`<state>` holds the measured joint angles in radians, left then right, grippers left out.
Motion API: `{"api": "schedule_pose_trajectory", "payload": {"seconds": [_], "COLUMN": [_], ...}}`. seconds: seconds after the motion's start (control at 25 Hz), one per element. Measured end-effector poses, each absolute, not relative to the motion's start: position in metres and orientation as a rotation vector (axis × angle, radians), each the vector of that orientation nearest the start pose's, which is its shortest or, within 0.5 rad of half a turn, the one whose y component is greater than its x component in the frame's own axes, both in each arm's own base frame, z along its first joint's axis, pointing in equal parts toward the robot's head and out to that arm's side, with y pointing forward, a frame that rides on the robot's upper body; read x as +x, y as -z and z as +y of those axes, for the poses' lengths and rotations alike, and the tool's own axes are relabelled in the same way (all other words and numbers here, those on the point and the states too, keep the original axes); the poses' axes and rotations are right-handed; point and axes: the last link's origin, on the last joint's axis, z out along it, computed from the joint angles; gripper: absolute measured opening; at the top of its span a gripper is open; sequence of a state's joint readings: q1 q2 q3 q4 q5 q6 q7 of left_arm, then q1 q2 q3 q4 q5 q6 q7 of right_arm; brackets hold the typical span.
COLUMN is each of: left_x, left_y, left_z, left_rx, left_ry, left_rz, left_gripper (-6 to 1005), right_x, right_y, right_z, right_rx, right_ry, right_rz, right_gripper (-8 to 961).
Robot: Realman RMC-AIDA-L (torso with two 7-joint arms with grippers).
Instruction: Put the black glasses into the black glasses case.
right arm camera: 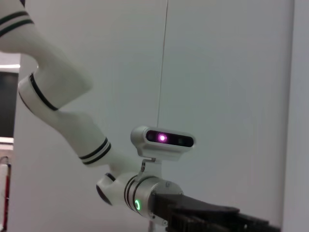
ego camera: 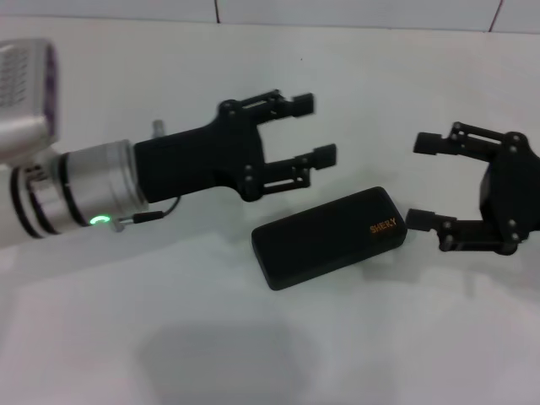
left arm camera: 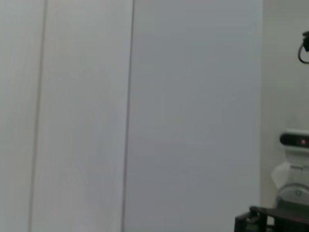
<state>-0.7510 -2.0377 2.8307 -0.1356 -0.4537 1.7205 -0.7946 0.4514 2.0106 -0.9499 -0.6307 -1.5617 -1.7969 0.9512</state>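
The black glasses case (ego camera: 331, 237) lies closed on the white table, tilted, with orange lettering near its right end. The black glasses are out of view. My left gripper (ego camera: 313, 129) is open and empty, hovering just left of and behind the case, fingers pointing right. My right gripper (ego camera: 422, 180) is open and empty at the case's right end, its lower fingertip (ego camera: 418, 219) close to the case's corner. The right wrist view shows the left arm (right arm camera: 145, 193) with its camera and green light. The left wrist view shows only a wall and part of the right arm (left arm camera: 292, 179).
The white table (ego camera: 253, 337) extends toward the front. A tiled wall (ego camera: 337, 10) runs along the back edge. The left arm's silver wrist (ego camera: 84, 194) reaches in from the left.
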Motion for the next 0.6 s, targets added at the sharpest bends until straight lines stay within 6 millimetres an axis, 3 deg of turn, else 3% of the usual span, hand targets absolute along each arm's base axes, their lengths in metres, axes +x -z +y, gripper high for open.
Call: {"api": "schedule_pose_trajectory", "payload": {"seconds": [0.08,0.36,0.48,0.6], "left_x": [-0.219,-0.223,-0.224,-0.225], "left_y": [0.032,0.035,0.035,0.035], "left_z": [0.317,0.307,0.306,0.306], "left_rx": [-2.591,-2.583,-2.582,-2.582], "left_ry": [1.234,1.250,1.249,1.247], "left_rz": [-0.187,-0.187,-0.191,-0.192], "left_gripper": [711,841,896,888], "right_x": [0.227,0.226,0.226,0.226], "right_y": [-0.020,-0.016,-0.016,-0.014], "right_z": [0.301,0.306,0.305,0.305], "right_rx": [-2.717,-2.716,-2.697,-2.691], "right_ry": [-1.092,-1.080,-1.085,-1.087], "right_rz": [-0.103,-0.093,-0.102,-0.113], "right_gripper": [603,890,890,890]}}
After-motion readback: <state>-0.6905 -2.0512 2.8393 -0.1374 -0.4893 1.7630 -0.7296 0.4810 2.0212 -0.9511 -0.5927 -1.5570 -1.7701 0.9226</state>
